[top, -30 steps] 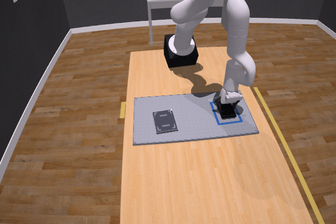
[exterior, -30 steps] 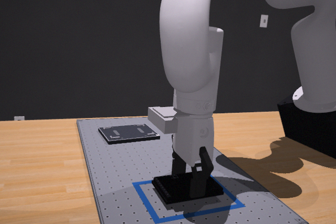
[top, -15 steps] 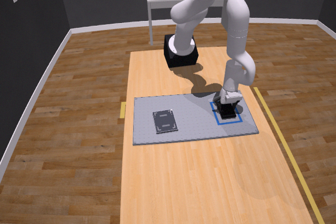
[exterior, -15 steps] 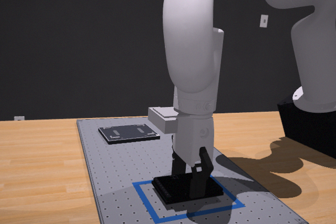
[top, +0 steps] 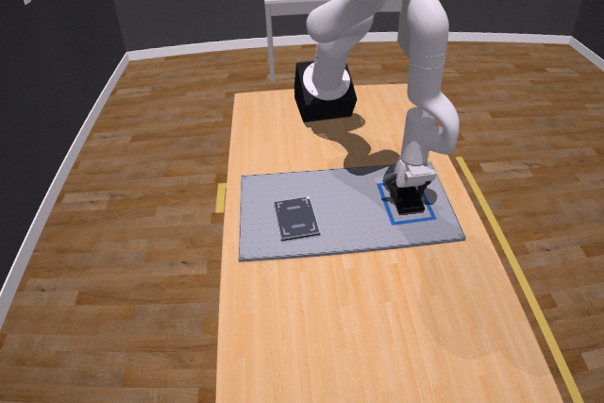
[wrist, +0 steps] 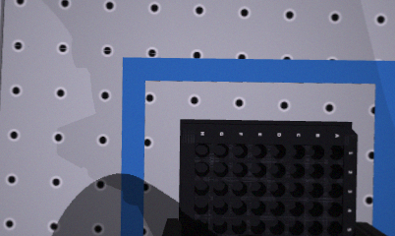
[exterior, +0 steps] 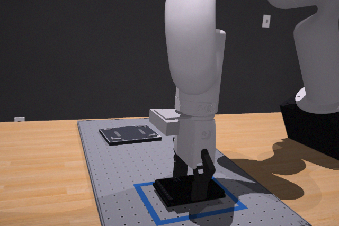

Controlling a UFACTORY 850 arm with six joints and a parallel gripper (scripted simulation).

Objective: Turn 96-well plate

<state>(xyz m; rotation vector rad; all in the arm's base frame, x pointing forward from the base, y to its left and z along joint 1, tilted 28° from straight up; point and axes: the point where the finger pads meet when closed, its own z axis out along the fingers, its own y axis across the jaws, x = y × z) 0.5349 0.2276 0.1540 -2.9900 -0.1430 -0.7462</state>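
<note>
My gripper (top: pixel 409 197) (exterior: pixel 189 188) (wrist: pixel 270 229) points down, shut on the black 96-well plate (top: pixel 410 208) (exterior: pixel 175 188) (wrist: pixel 268 179) across its width. The plate is level, inside the outline of the blue square (top: pixel 413 220) (exterior: pixel 146 204) (wrist: pixel 133 147), with a slight gap and shadow below it in the exterior view. In the wrist view the cut-off corner with A and 1 is at the plate's upper right. The dark nest (top: pixel 297 217) (exterior: pixel 130 133) is empty, with pale corner locators. A small white mark shows at one nest corner; its label is unreadable.
The grey perforated board (top: pixel 341 227) (exterior: pixel 94 146) (wrist: pixel 82 115) bears the nest on its left part and the blue square on its right in the top view. It lies on the wooden table (top: pixel 341 330). The arm's black base (top: pixel 326 108) stands behind the board.
</note>
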